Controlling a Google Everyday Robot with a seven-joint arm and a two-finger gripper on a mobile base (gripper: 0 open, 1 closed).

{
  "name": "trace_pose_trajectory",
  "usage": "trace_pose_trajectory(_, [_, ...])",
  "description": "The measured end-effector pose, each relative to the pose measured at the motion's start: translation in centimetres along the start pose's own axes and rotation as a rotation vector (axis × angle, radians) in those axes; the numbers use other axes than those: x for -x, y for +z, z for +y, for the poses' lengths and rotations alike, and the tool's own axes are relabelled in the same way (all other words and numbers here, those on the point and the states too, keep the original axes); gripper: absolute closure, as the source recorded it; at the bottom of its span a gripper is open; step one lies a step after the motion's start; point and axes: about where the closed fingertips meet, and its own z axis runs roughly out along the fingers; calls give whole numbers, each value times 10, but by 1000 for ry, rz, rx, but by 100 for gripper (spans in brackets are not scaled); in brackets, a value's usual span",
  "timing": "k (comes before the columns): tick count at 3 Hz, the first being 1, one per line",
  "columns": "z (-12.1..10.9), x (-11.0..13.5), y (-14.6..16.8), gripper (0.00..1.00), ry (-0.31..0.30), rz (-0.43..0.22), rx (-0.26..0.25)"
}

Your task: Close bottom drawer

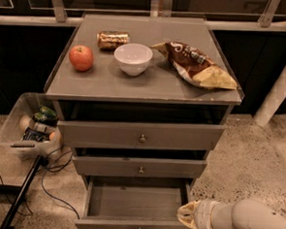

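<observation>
Grey-brown wood marks the bottom drawer [136, 202], pulled well out at the foot of the cabinet [135, 89], its board floor bare. The gripper [187, 216] sits by its right front corner; it is closed. A push from that corner, off-centre, could skew the drawer and jam it. An apple [81, 58], bowl [133, 58], can [113, 40] and chip bag [197, 65] rest on top; a bin [16, 123] and cables [56, 189] lie left, none in the drawer's way.
</observation>
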Motion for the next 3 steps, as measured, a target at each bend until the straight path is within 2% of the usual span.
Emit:
trace_pose_trajectory(1, [-11, -17, 19, 100, -12, -84, -71])
trace_pose_trajectory(2, [-9, -44, 36, 100, -17, -162, -83])
trace_pose_trajectory(3, [3, -68, 54, 100, -9, -190, -67])
